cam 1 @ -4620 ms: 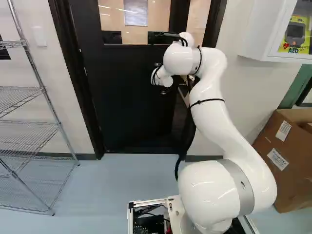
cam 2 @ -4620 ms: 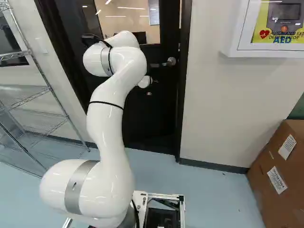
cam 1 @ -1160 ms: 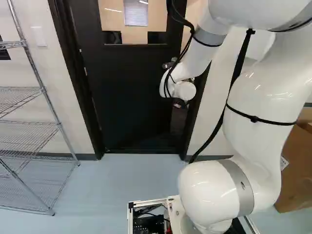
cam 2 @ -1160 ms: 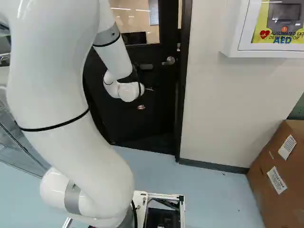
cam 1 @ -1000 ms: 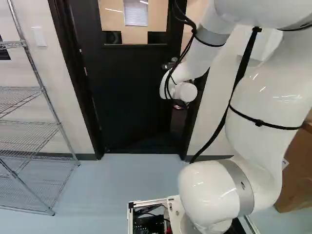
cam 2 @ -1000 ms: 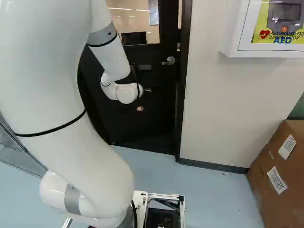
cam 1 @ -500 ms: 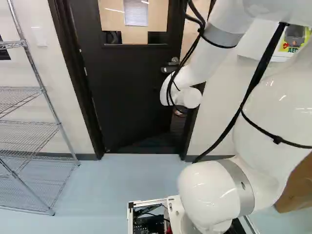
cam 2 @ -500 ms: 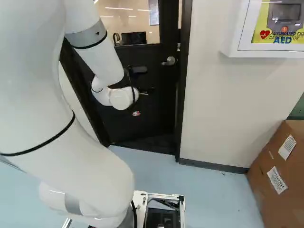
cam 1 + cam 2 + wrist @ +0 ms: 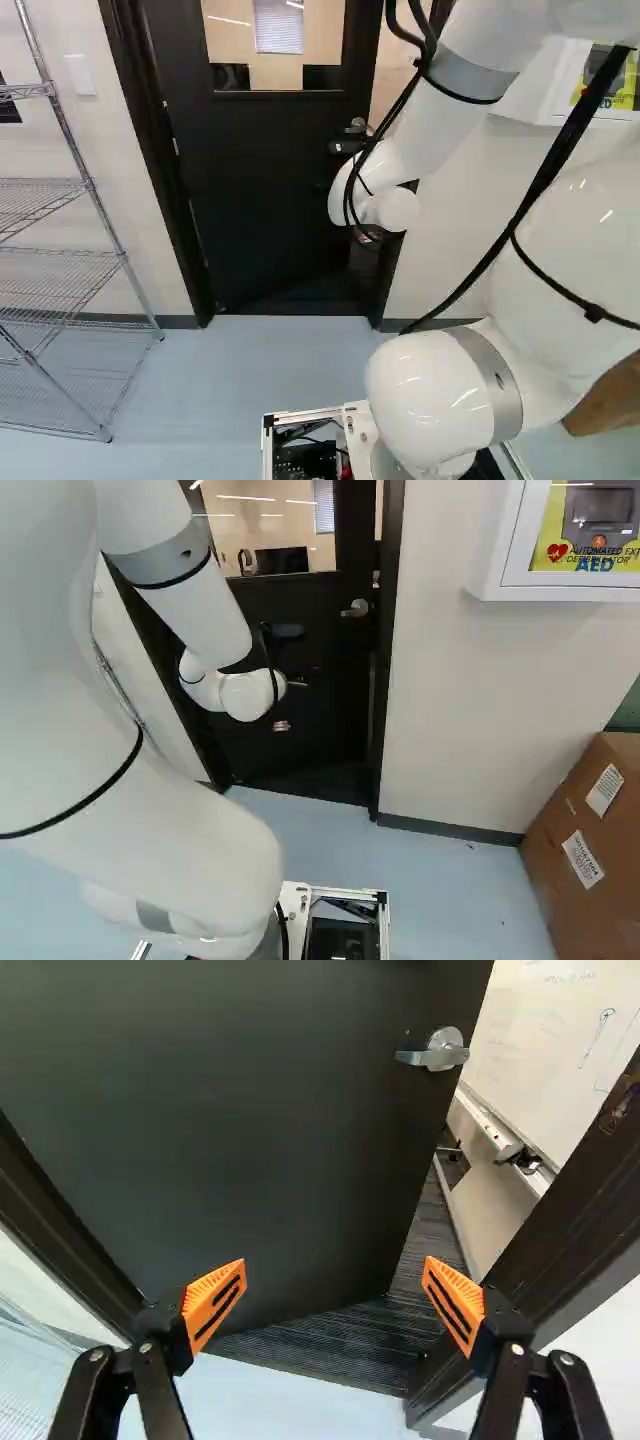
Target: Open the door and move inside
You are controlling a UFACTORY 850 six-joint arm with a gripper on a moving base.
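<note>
In the left base view the door (image 9: 260,190) stands ahead of the base, black and plain below its window (image 9: 275,45), with the arm (image 9: 430,110) reaching toward its handle side. The right base view shows a silver lever handle (image 9: 355,609) near the door's edge. In the wrist view the door is ajar, swung away from the frame (image 9: 560,1220), dark carpet (image 9: 400,1310) showing through the gap; the tool (image 9: 334,1300) has its fingers wide apart, gripping nothing. Opening seems the step in hand; next calls for pushing the door wider, clear of the frame, before driving in.
</note>
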